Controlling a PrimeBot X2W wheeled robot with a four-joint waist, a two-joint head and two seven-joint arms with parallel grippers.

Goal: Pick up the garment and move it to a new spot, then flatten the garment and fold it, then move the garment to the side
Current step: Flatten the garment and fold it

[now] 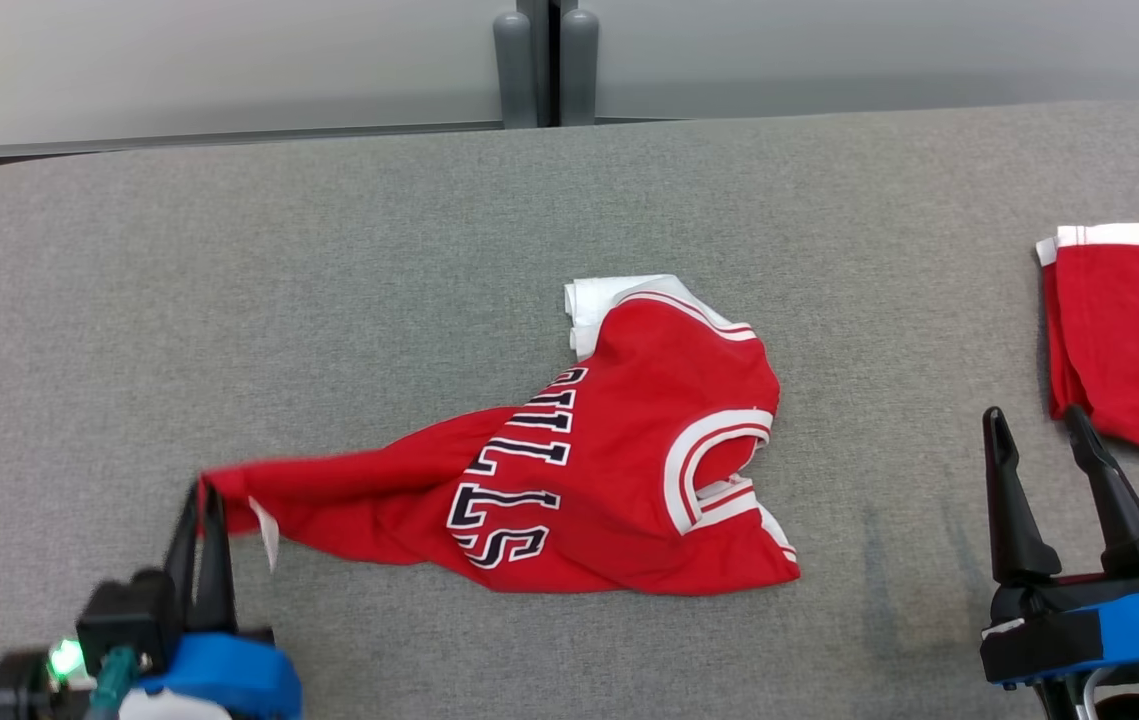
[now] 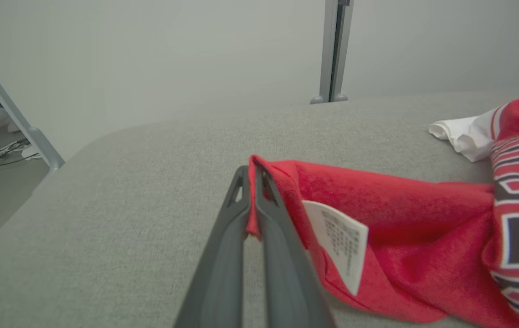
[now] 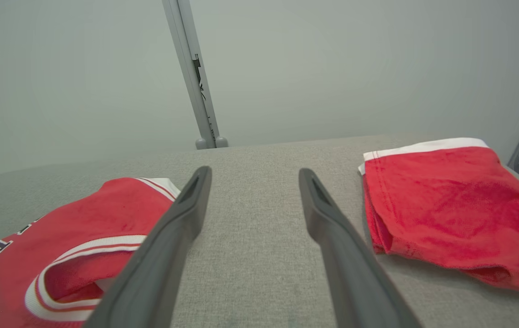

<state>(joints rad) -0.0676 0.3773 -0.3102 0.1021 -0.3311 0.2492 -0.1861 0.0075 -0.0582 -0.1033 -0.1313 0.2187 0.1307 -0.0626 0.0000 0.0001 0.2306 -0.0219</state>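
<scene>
Arm status: left gripper clamped, right gripper spread.
Left: low at the near left in the head view, both dark fingers pressed together and angled up the view, pinching an edge of the garment at the tips; blue-wrapped wrist below. Right: low at the near right, fingers parted wide, pointing forward, gripping nothing.
</scene>
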